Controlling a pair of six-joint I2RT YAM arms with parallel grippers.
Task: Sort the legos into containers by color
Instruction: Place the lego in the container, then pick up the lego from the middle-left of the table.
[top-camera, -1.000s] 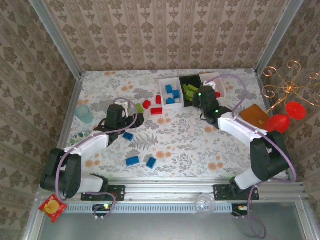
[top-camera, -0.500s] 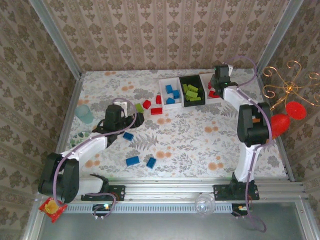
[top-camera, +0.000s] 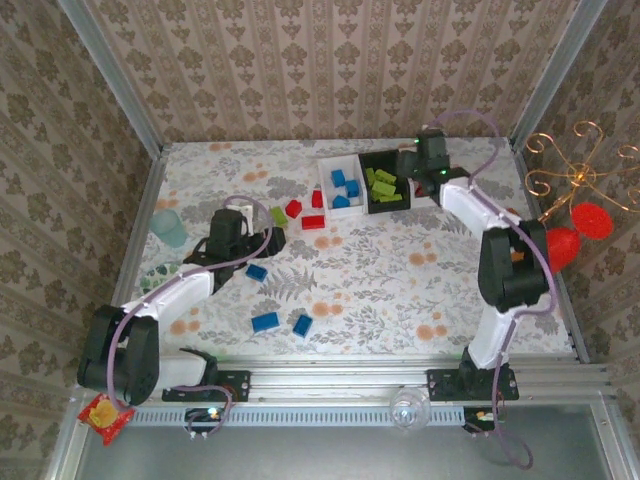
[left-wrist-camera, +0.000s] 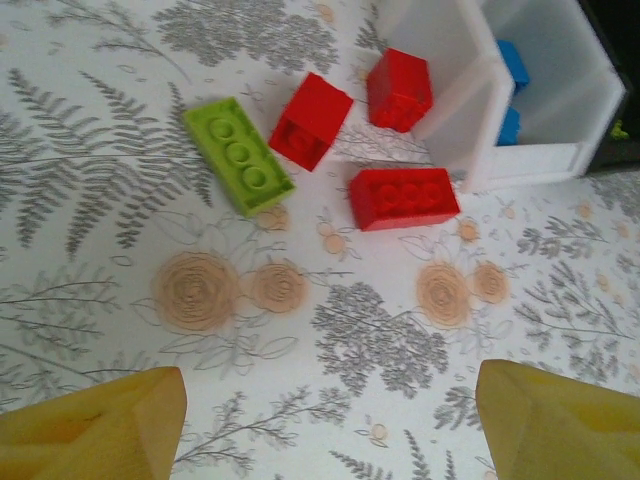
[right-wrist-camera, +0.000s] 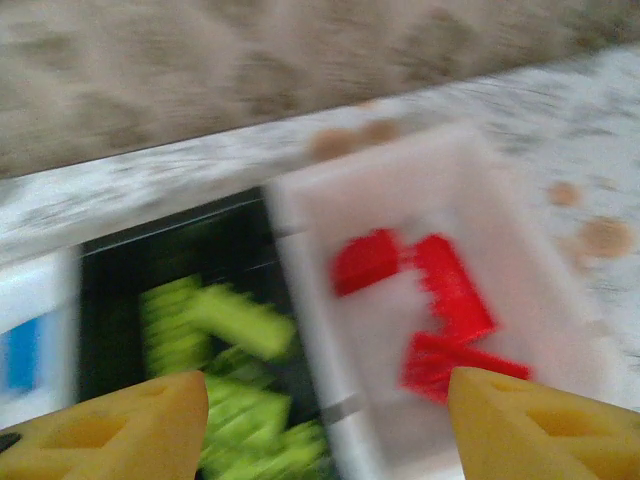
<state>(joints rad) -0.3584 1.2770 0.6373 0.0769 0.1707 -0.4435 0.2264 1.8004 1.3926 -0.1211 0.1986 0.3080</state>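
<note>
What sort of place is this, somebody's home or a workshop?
Most likely a robot test booth dressed up as a home: wallpapered panels in a metal frame, a floral table, and two arms bolted to a rail.

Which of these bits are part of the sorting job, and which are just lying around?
Job: loose red bricks, green brick, blue bricks, left white tray, black tray, right white tray.
Lying about: teal cup, red ornaments on gold wire, red packet.
</note>
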